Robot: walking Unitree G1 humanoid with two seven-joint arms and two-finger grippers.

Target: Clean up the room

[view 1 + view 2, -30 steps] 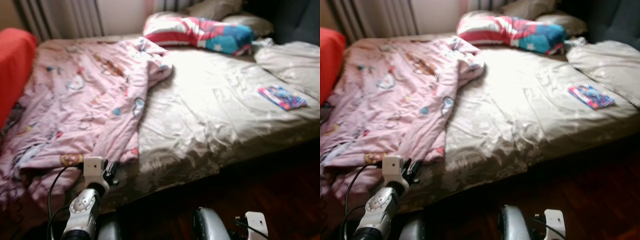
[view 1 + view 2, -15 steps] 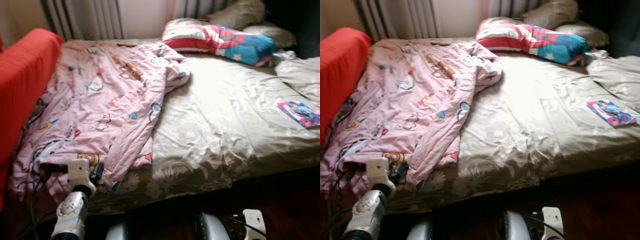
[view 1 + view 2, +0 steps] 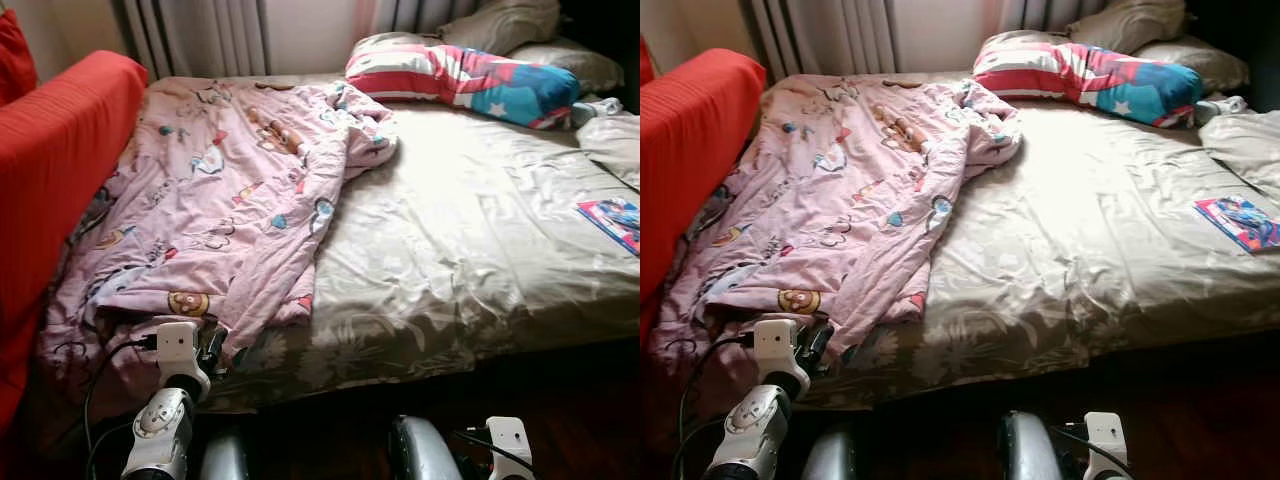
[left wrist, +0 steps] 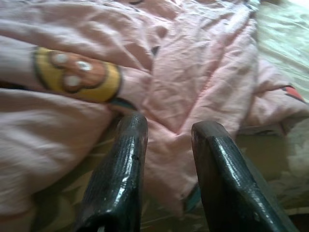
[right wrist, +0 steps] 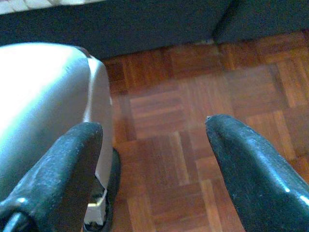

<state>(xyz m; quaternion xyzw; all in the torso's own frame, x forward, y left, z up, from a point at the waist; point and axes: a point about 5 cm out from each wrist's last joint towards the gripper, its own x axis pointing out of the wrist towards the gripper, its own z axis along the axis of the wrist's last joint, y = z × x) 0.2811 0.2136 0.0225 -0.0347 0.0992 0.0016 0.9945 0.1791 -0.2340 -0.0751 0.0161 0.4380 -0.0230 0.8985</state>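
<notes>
You have the left gripper (image 4: 166, 133) raised at about 7 o'clock in the head view, at the near edge of the bed (image 3: 470, 250). Its two black fingers (image 4: 120, 164) stand apart, and a fold of the pink blanket (image 3: 220, 200) lies just past and between the tips; you cannot tell whether they touch it. The blanket is crumpled over the bed's left half, from 11 o'clock down to 8 o'clock, its lower corner hanging over the mattress edge beside the gripper.

At 9 o'clock a red sofa (image 3: 60, 160) presses close against the bed and hems in the blanket's left edge. A striped red, white and blue pillow (image 3: 460, 75) lies at 1 o'clock, with beige pillows (image 3: 520, 25) behind it. A small colourful book (image 3: 612, 218) rests flat on the sheet at 3 o'clock, well apart from the blanket. A black cable (image 3: 100, 375) loops from the left wrist down to the arm.

Your right gripper (image 5: 154, 140) hangs low at 5 o'clock, fingers spread wide with nothing between them, over the wooden parquet floor (image 5: 193, 111).
</notes>
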